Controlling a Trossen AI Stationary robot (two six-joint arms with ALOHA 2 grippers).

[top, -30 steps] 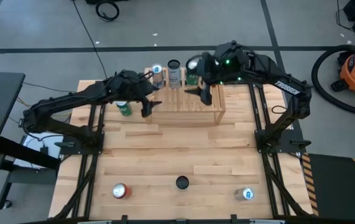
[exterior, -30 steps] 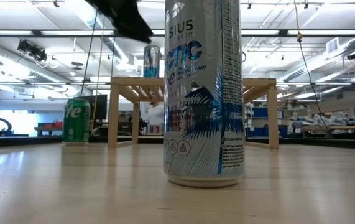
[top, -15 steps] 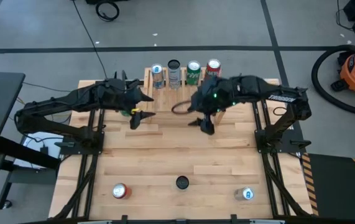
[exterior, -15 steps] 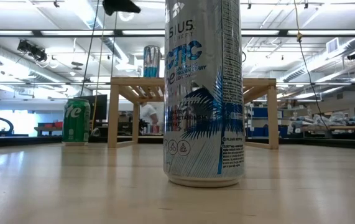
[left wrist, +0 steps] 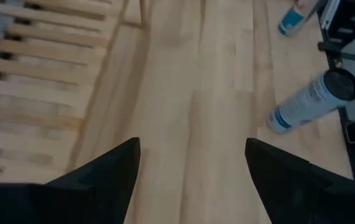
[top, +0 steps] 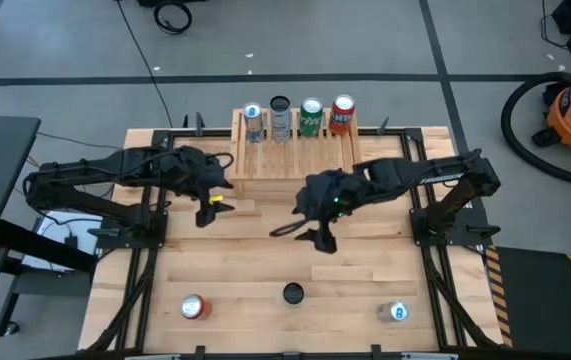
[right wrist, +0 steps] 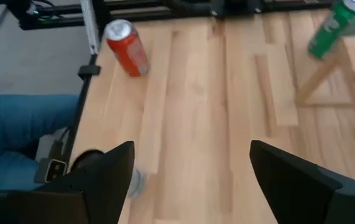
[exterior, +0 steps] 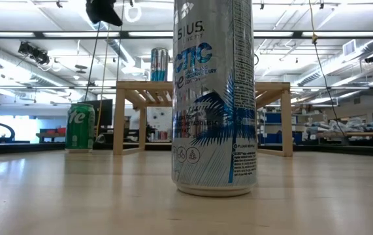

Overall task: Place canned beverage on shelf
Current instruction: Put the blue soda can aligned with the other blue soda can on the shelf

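Four cylindrical cans (top: 311, 117) on slatted-wood shelf (top: 293, 160)

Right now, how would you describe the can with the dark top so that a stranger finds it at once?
Start at the wooden shelf at the table's far edge, then come to the near edge, where three cans stand in a row. Take the middle can: its top is dark, while the red can and the blue can have bright tops.

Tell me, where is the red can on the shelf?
In the high view, the red can stands at the right end of the row on the shelf, beside a green can.
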